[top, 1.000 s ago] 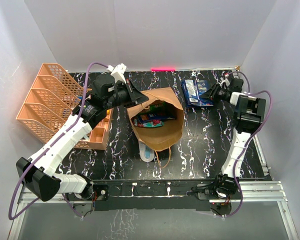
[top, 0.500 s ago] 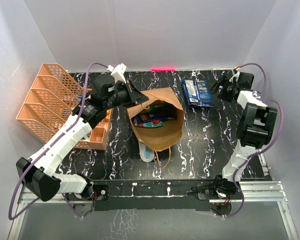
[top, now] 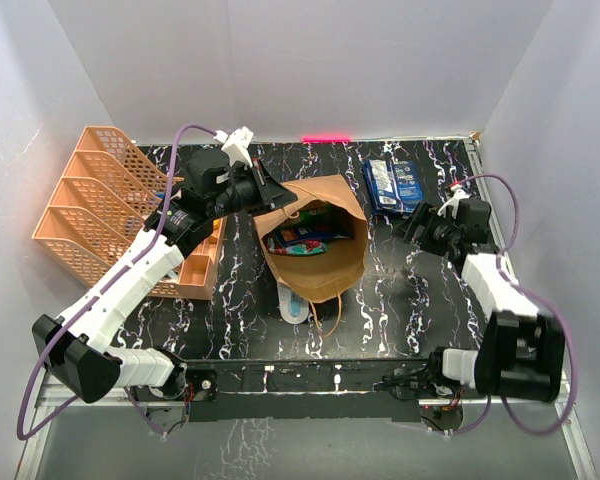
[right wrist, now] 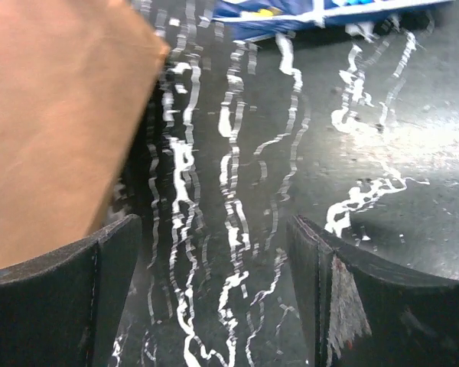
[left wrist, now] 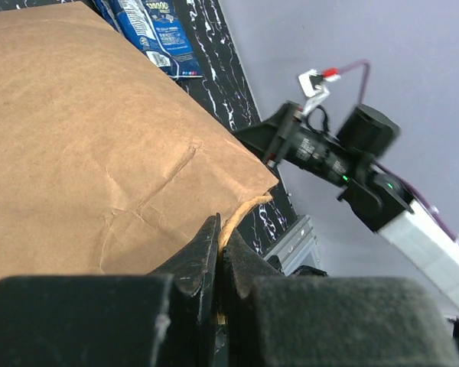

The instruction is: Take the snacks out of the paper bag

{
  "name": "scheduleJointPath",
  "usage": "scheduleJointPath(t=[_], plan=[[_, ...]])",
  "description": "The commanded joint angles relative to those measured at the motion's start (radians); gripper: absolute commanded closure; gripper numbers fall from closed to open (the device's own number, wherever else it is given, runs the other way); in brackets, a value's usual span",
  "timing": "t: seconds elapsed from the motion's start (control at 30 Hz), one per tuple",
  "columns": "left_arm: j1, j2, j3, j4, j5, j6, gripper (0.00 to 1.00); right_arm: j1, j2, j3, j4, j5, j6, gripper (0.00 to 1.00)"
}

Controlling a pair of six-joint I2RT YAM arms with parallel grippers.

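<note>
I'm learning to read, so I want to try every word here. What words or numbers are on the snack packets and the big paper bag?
Blue packets on the table: white print on them, too blurred to read.
Snacks inside the bag: coloured print, too small to read.
Paper bag: plain brown, no words on the sides that show.
No other writing can be read.

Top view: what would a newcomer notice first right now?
The open brown paper bag stands in the middle with colourful snacks showing inside, and the left gripper pinches one of its handles. Blue packets lie out on the table behind it to the right, and the right gripper hangs open nearby.
</note>
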Motion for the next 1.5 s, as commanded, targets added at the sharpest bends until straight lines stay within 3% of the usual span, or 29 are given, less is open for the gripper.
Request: scheduleJointPath(t=[0.0,0.13,0.33,0.47,0.7,0.87,1.07,1.2,1.33,1.47], plan=[[0.004,-0.016,0.042,0.004,-0.007,0.028,1.0,0.05,-0.26,-0.046,0.063,-0.019,0.001,0.21],[0.006,-0.005,0.055,0.0,-0.007,0.04,1.0,0.14,-0.457,-0.058,0.087,-0.096,-0.058,0.2],[0.008,0.01,0.085,-0.013,-0.009,0.064,1.0,0.296,-0.593,0.037,0.063,-0.222,-0.289,0.2],[0.008,0.009,0.079,-0.006,-0.005,0.059,1.0,0.351,-0.631,0.062,0.024,-0.439,-0.478,0.18],[0.008,-0.004,0.054,0.004,-0.019,0.041,1.0,0.514,-0.612,0.099,-0.175,-0.45,-0.829,0.16],[0.008,-0.005,0.049,0.007,-0.021,0.029,1.0,0.732,-0.532,0.113,-0.137,-0.205,-0.887,0.19],[0.008,-0.006,0.052,0.002,-0.016,0.022,1.0,1.055,-0.295,0.138,-0.047,0.347,-1.046,0.22],[0.008,-0.014,0.043,-0.003,-0.019,0.015,1.0,1.08,-0.123,0.178,0.0,0.495,-1.141,0.28],[0.008,-0.021,0.017,0.02,0.0,-0.009,1.0,1.077,-0.052,0.126,0.185,0.599,-1.215,0.3],[0.008,-0.03,0.001,0.024,0.007,-0.019,1.0,1.031,0.014,0.113,0.262,0.647,-1.236,0.44]])
